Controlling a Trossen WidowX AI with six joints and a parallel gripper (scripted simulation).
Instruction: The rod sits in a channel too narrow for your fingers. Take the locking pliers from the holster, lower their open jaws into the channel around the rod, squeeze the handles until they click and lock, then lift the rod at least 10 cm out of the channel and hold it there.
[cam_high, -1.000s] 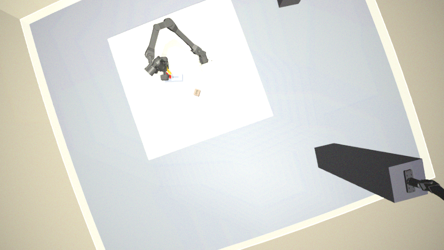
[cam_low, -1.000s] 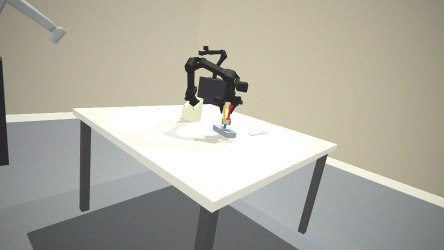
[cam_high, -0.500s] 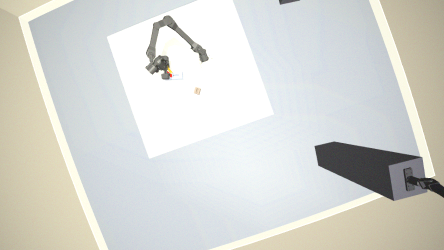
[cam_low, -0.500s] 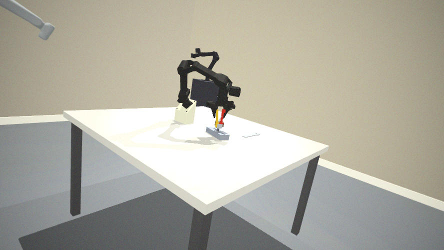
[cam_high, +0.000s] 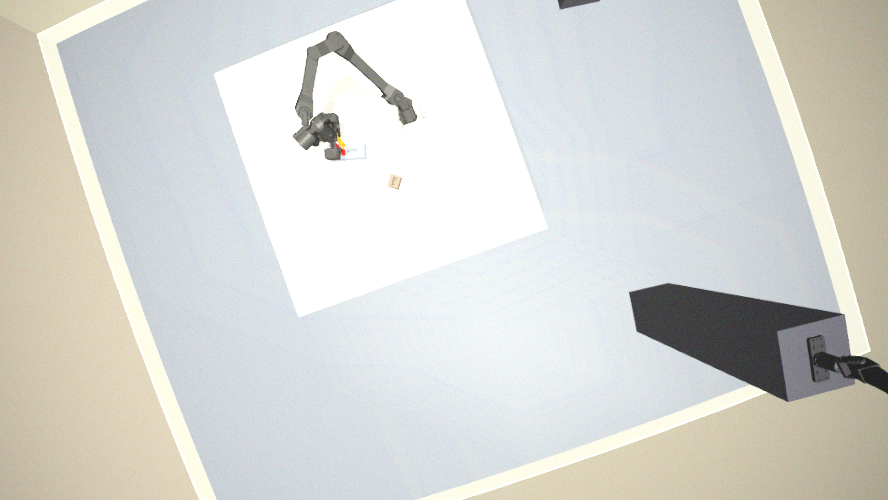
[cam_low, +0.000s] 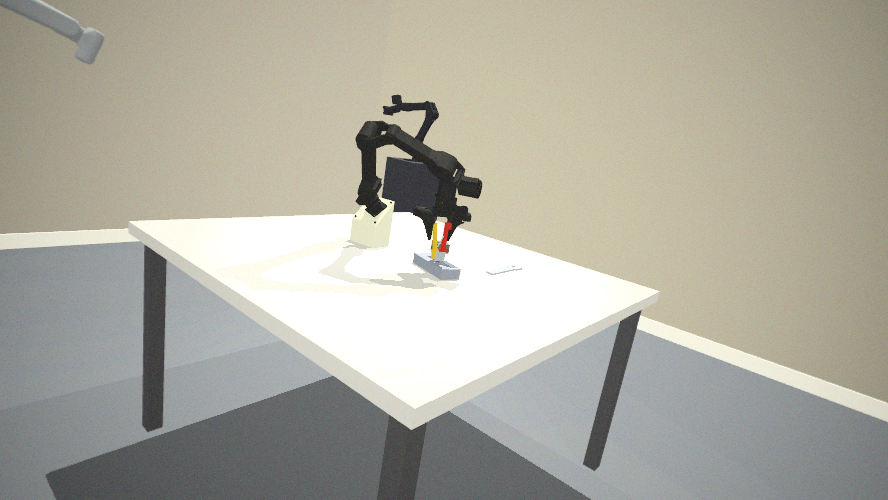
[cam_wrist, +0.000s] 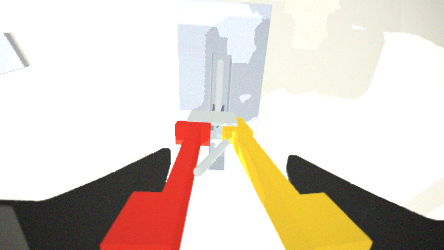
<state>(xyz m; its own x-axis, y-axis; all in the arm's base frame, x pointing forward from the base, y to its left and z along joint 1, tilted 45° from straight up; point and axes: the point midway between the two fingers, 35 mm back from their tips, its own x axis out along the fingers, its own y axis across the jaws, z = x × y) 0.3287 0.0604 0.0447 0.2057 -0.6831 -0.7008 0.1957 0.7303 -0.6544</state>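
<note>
With black parallel-jaw gripper (cam_high: 337, 141) (cam_low: 440, 236) (cam_wrist: 229, 158), clamped spread handles over pale blue-grey rectangular block (cam_high: 356, 156) (cam_low: 453, 273) (cam_wrist: 194, 75). Had red-and-yellow-handled locking pliers (cam_high: 343, 150) (cam_low: 434, 239) (cam_wrist: 260, 175) out of holster; had yet to lock onto and lift slim grey rod (cam_wrist: 220, 80), lying in narrow channel.

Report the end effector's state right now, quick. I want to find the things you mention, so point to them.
End effector (cam_low: 439, 236) (cam_wrist: 229, 158): shut on the locking pliers with one red and one yellow handle (cam_low: 435, 239) (cam_wrist: 187, 160), their jaws lowered toward the grey block (cam_low: 428, 263) (cam_wrist: 192, 65).
</note>
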